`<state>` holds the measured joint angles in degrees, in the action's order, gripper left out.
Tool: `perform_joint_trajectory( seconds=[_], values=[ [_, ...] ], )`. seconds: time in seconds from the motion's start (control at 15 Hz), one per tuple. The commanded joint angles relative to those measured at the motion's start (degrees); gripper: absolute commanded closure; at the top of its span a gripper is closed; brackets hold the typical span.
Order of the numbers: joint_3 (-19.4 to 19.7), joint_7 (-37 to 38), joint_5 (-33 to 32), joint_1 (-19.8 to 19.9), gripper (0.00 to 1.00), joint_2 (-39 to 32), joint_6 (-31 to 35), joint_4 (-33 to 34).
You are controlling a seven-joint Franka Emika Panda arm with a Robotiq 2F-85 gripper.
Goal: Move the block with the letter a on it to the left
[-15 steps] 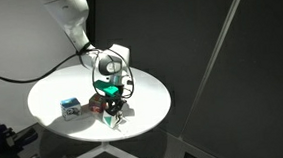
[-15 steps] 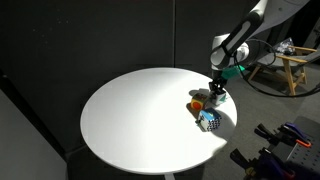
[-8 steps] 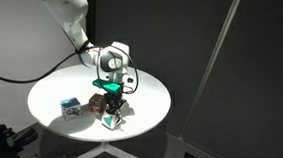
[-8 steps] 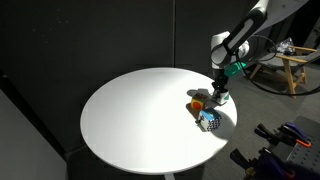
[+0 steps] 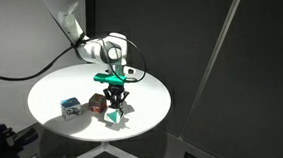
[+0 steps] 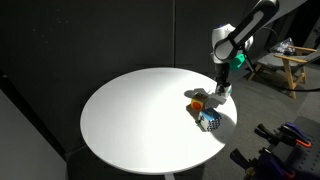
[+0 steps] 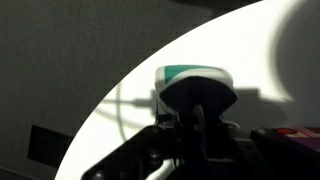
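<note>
Gripper (image 5: 114, 97) in an exterior view is hanging straight above the block with the letter a (image 5: 112, 115), which it is holding up off the table (image 5: 148, 94). Wrist view is showing the block held in the dark fingers (image 7: 200, 130).

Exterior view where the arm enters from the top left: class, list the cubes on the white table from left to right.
pale blue-and-white cube → red-and-yellow cube. The gripper is holding the block with the letter a, so it is left out of the order.
</note>
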<state>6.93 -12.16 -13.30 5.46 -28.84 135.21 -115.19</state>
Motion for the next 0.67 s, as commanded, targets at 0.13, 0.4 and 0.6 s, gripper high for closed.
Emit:
perform_joint_trajectory(
  seconds=[0.13,0.4,0.6],
  values=[
    [-1.26,-8.3,-5.48,0.67,0.92,8.25,3.05,-8.61],
    [-2.03,-14.13,-7.9,0.98,0.92,12.69,6.51,-14.46],
    [-2.58,-19.78,-8.01,1.77,0.92,16.33,8.64,-18.72]
  ],
)
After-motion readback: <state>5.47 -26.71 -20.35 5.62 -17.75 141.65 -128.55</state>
